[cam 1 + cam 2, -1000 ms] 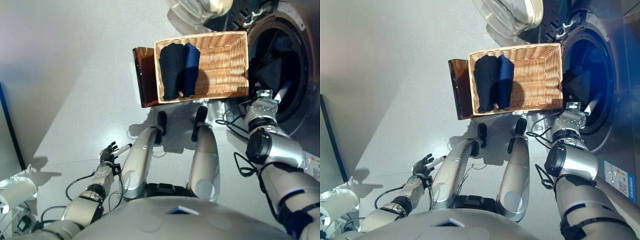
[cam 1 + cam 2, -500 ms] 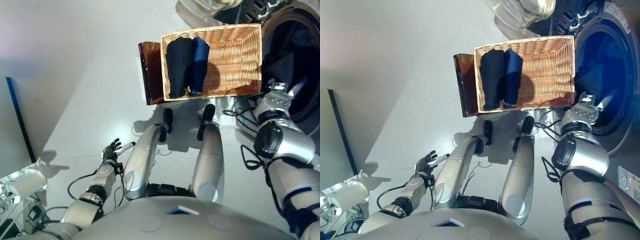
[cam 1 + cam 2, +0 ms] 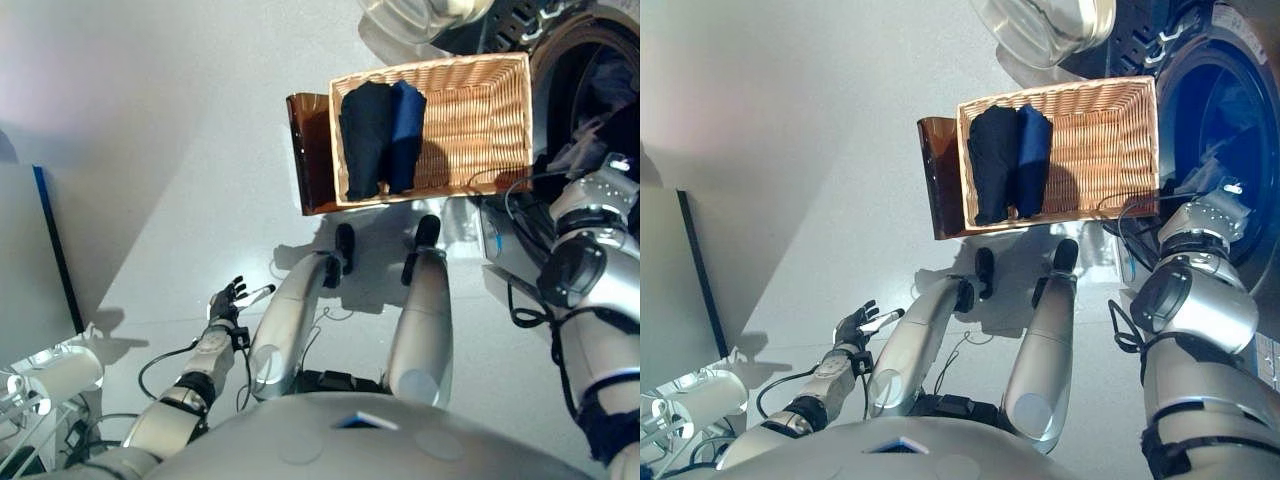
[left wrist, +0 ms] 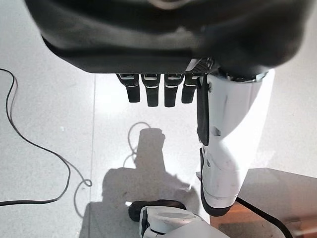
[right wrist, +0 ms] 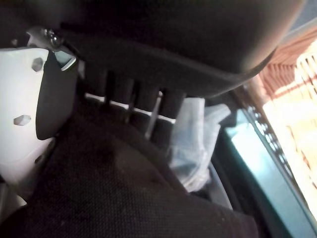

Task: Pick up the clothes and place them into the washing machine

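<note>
A wicker basket stands on a brown stand before me, with a black garment and a blue garment folded side by side at its left end. To its right gapes the washing machine drum. My right arm reaches into that opening. In the right wrist view my right hand lies over a dark cloth, beside a pale crumpled piece. My left hand hangs open low at my left side above the floor and holds nothing.
The brown stand sticks out from under the basket's left side. The washer's glass door hangs open beyond the basket. A dark panel and a white object stand at the far left.
The camera has shifted, so the whole scene sits further right. My right arm has gone further right into the drum opening. The left hand has stayed put.
</note>
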`<state>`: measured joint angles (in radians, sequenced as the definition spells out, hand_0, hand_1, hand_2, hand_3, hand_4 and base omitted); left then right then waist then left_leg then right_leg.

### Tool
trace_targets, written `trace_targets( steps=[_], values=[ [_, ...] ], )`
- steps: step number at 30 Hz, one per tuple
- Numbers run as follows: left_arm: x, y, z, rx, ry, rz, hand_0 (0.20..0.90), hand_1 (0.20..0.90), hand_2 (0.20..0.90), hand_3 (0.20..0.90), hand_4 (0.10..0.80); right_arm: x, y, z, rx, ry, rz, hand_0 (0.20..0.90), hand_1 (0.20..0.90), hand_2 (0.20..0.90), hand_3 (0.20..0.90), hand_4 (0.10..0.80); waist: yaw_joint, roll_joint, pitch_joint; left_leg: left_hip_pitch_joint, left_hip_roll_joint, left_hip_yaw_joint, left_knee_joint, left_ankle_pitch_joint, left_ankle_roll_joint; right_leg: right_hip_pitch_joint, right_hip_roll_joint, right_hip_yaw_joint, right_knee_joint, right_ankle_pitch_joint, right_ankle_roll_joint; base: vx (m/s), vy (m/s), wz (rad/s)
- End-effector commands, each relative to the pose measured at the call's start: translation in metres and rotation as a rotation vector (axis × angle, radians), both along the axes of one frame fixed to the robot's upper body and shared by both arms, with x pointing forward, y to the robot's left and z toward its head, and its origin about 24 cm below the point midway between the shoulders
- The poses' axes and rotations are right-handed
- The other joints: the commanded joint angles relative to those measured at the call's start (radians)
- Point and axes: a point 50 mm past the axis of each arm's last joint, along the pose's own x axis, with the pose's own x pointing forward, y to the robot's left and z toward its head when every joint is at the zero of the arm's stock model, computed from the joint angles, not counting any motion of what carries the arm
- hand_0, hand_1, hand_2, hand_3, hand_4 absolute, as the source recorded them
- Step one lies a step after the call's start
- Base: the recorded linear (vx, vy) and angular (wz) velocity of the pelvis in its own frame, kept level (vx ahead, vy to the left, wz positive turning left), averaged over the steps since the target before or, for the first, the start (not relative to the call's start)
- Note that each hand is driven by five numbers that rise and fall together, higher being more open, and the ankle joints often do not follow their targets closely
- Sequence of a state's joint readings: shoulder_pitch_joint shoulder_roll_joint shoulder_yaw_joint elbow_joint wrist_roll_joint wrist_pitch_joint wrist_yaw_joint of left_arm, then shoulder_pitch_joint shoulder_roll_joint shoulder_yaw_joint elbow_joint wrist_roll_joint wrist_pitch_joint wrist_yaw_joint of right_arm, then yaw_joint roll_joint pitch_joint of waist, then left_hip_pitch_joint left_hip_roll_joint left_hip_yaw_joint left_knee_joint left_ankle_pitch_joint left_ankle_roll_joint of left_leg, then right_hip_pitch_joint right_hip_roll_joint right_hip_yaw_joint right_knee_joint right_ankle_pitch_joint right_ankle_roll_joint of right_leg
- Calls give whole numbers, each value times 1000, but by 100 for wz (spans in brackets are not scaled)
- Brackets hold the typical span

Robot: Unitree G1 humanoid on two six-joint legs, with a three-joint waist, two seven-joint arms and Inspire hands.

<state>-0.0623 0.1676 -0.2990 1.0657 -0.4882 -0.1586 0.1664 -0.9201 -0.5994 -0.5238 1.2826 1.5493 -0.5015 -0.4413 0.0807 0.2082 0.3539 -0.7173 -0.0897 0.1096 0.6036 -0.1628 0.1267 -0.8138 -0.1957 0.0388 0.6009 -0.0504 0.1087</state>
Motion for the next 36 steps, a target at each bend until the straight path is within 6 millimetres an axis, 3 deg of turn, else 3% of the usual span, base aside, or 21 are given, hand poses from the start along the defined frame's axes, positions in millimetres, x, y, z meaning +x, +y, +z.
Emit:
trace_targets(
  steps=[1, 4, 5, 6, 7, 19, 20, 27, 36],
  values=[
    [-35, 17, -12, 53, 106, 61, 900, 900, 900, 900, 800, -23, -38, 44, -159, -73, -189, 200, 200, 200, 200, 300, -6, -2, -65, -20, 29, -42, -53, 26, -112, 34, 16, 9, 32, -60, -58, 0, 0, 0],
    [-36, 17, -12, 52, 111, 64, 900, 900, 900, 900, 800, -22, -36, 43, -158, -69, -186, 200, 200, 200, 200, 300, -6, -4, -65, -20, 29, -41, -53, 27, -111, 36, 16, 10, 29, -57, -57, 22, 2, 0],
    [-37, 16, -12, 49, 111, 63, 900, 900, 900, 900, 800, -20, -35, 44, -161, -77, -182, 233, 233, 233, 233, 324, -8, -5, -60, -26, 32, -32, -56, 44, -107, 30, 13, 3, 25, -40, -60, 0, 0, 0],
    [-37, 16, -12, 50, 112, 66, 900, 900, 900, 900, 800, -20, -34, 44, -159, -78, -180, 540, 540, 540, 540, 543, -7, -6, -65, -19, 30, -39, -57, 32, -110, 37, 15, 10, 26, -52, -57, 0, 0, 0],
    [-37, 16, -12, 50, 114, 69, 900, 900, 900, 900, 800, -19, -33, 43, -157, -76, -174, 900, 900, 900, 900, 800, -8, -8, -64, -19, 30, -37, -56, 33, -110, 40, 16, 10, 25, -51, -58, 86, 3, -1],
    [-42, 23, -14, 63, 137, 100, 900, 900, 900, 900, 800, -3, -21, 38, -267, 123, 29, 900, 900, 900, 900, 800, -4, -28, -56, 14, 34, -32, -83, 37, -106, 73, 18, 8, -6, -36, -53, -20, 6, -5],
    [-43, 24, -14, 63, 138, 102, 900, 900, 900, 900, 800, 0, -18, 37, -287, 138, 58, 900, 900, 900, 900, 800, -6, -30, -47, 12, 37, -20, -90, 59, -102, 71, 14, 0, -15, -12, -57, 0, 0, 0],
    [-41, 32, -12, 74, 124, 136, 900, 900, 900, 900, 800, 11, 0, 13, -493, 374, 333, 900, 900, 900, 900, 800, -4, -70, -25, 91, 36, -18, -172, 90, -102, 156, 11, -9, -120, 34, -44, 3, 5, -7],
    [-41, 39, -11, 99, 117, 160, 900, 900, 900, 900, 800, 13, 20, -19, -665, 643, 559, 900, 900, 900, 900, 800, -3, -115, -28, 212, 38, -22, -313, 141, -111, 289, -1, -29, -301, 114, -17, 46, -1, -6]
  ],
)
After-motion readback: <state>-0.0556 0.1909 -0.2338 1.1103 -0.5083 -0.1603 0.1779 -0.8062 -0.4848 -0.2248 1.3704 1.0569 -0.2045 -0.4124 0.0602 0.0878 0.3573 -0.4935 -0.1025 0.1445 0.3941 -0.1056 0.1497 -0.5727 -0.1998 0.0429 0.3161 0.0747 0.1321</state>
